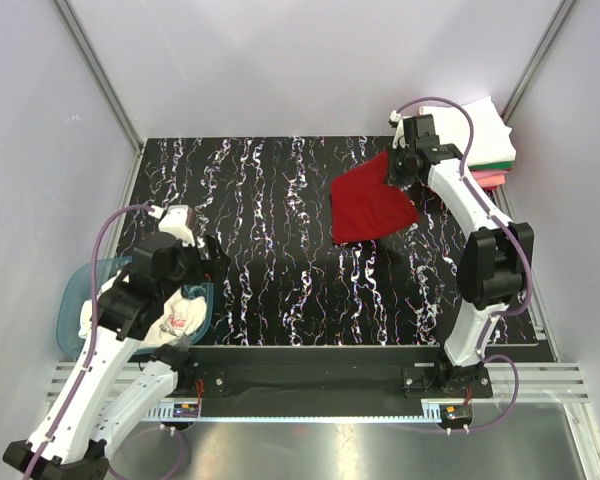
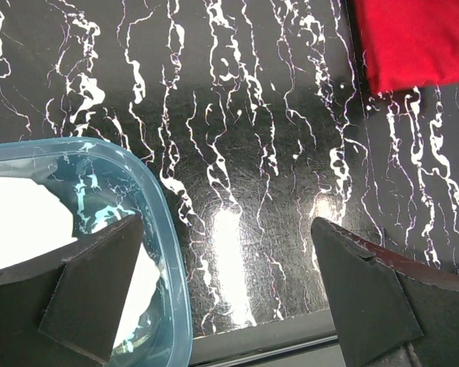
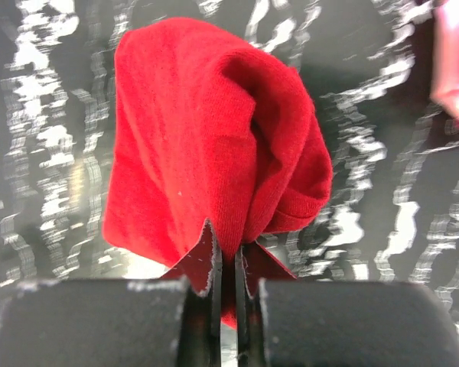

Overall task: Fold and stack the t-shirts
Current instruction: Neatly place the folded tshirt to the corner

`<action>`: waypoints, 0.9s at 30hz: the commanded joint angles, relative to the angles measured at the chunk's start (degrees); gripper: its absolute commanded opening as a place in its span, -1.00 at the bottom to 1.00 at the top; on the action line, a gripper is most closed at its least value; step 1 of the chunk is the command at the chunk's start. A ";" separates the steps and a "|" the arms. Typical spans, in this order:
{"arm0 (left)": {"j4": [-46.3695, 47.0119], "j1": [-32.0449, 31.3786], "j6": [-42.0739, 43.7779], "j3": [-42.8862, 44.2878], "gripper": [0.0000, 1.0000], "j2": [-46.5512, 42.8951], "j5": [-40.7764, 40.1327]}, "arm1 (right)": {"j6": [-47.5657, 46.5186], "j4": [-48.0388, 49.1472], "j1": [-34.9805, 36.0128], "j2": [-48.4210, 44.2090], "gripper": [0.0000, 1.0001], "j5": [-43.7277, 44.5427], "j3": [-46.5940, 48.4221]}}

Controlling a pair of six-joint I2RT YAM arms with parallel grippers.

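Note:
A dark red t-shirt [image 1: 373, 207] hangs bunched above the back right of the table, its lower part draped toward the mat. My right gripper [image 1: 399, 170] is shut on its upper edge; in the right wrist view the red cloth [image 3: 206, 130] is pinched between the closed jaws of the gripper [image 3: 228, 264]. A stack of folded t-shirts [image 1: 486, 140] lies at the back right corner, white on top, green and pink edges below. A white t-shirt with red print [image 1: 180, 316] lies in the teal tub [image 1: 75, 300]. My left gripper [image 2: 229, 287] stands open and empty over the tub's rim [image 2: 168, 252].
The black marbled mat [image 1: 270, 240] covers the table. The teal tub sits at the near left, partly under my left arm [image 1: 120, 330]. White walls and metal frame posts enclose the table. The table's front edge [image 2: 275, 344] shows just below the left fingers.

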 commanded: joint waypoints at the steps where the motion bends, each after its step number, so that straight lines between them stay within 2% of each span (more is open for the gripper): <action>1: 3.03 0.38 1.23 -0.26 0.97 0.34 0.56 | -7.15 -1.71 -0.35 1.92 -1.00 9.55 6.14; 8: 3.03 0.38 1.23 -0.35 0.97 1.83 0.82 | -13.30 -3.12 -0.96 8.16 -1.00 17.46 17.83; 12: 2.94 0.38 1.14 -0.35 0.97 1.83 0.56 | -19.53 0.39 -1.66 11.06 -1.00 22.38 22.23; 23: 2.86 0.38 1.23 -0.35 0.97 3.77 0.12 | -24.64 -1.97 -7.11 21.52 -1.00 22.39 42.60; 27: 2.86 0.38 1.05 -0.44 0.97 3.94 -0.14 | -25.79 -2.16 -7.90 21.01 -1.00 22.04 45.79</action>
